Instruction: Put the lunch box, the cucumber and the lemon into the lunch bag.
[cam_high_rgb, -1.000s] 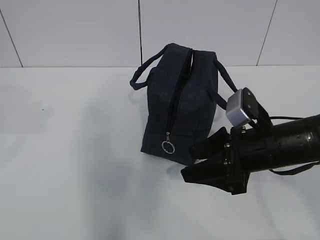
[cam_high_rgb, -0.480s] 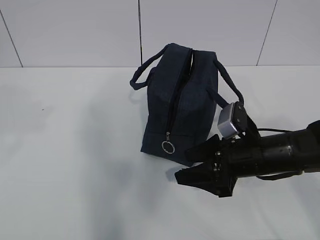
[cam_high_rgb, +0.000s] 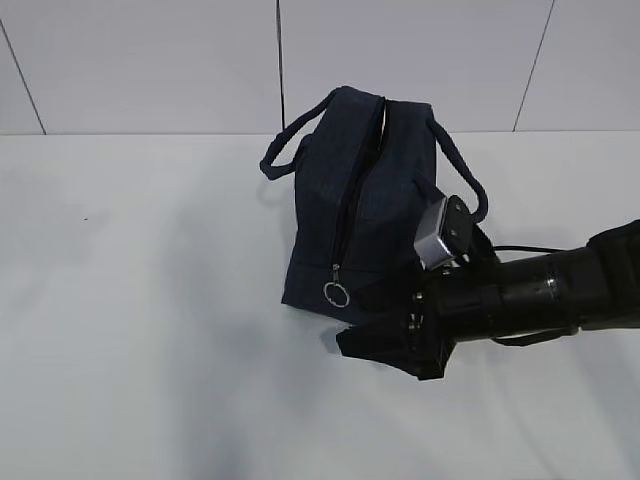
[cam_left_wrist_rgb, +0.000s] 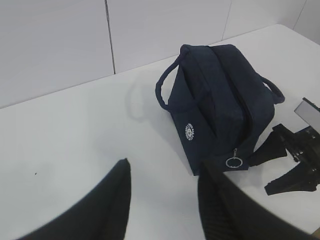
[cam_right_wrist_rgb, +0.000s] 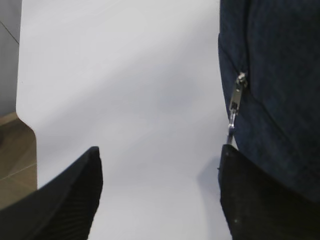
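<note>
The dark navy lunch bag (cam_high_rgb: 360, 205) stands on the white table with its zipper mostly closed and a metal ring pull (cam_high_rgb: 336, 293) hanging at its near end. My right gripper (cam_high_rgb: 362, 330) is open and empty, low by the bag's near right corner, close to the ring pull. In the right wrist view the zipper pull (cam_right_wrist_rgb: 235, 107) hangs just above my right finger, beside the bag (cam_right_wrist_rgb: 275, 85). My left gripper (cam_left_wrist_rgb: 162, 172) is open and empty, high above the table left of the bag (cam_left_wrist_rgb: 220, 105). The lunch box, cucumber and lemon are out of view.
The white table (cam_high_rgb: 140, 330) spreads around the bag. A white panelled wall (cam_high_rgb: 150, 60) stands behind it. The table's edge and a brown floor (cam_right_wrist_rgb: 15, 165) show at the left of the right wrist view.
My right gripper has moved left and a little down, towards the bag's near end and the ring pull. The bag has not moved.
</note>
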